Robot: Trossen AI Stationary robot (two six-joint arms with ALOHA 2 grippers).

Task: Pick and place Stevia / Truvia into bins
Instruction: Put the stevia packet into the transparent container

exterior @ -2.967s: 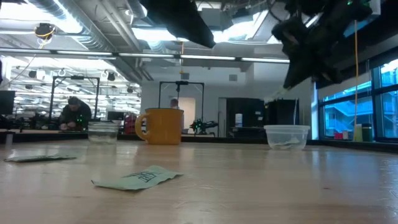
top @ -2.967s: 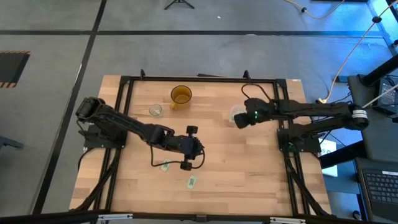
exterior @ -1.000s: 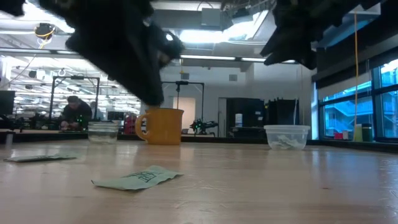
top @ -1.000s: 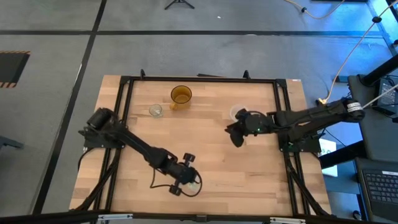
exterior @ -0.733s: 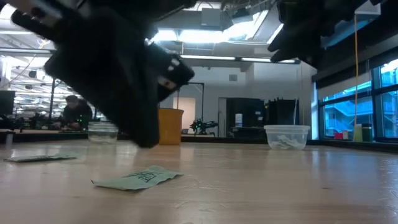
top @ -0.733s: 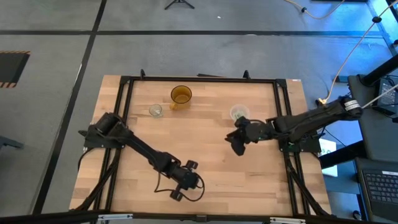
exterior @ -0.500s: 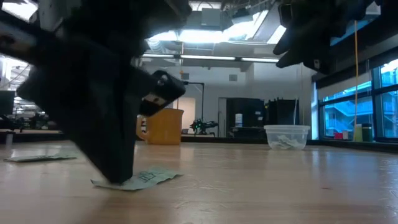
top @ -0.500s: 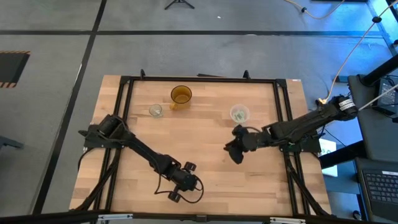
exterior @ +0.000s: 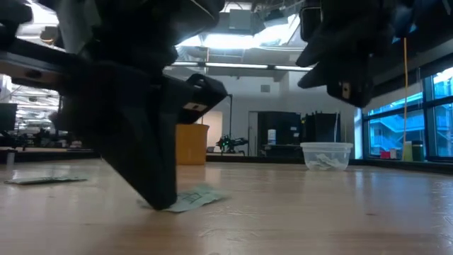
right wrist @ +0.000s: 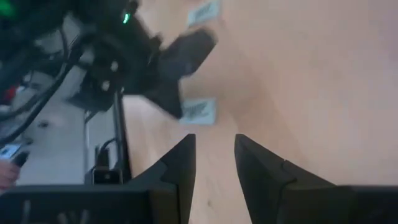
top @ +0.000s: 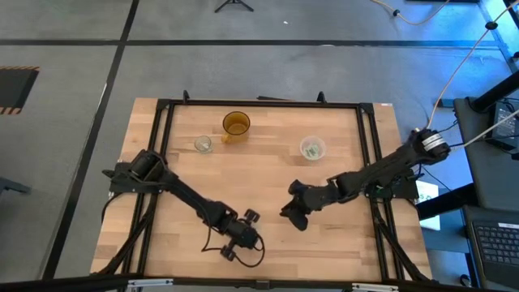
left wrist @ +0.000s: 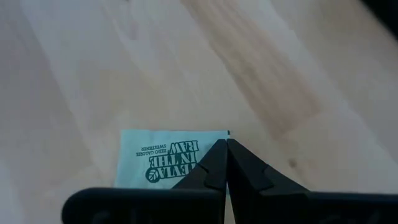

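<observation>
Both arms low over table

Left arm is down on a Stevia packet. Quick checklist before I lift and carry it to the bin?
1. Left hand shut, tips on the packet: ok.
2. Packet truly pinched, not just pressed flat: cannot tell.
3. Right hand open and holding nothing: ok.
4. Plastic cup upright, mouth uncovered: ok.
5. Route to that cup free: not ok; the right hand hangs close to the line.
</observation>
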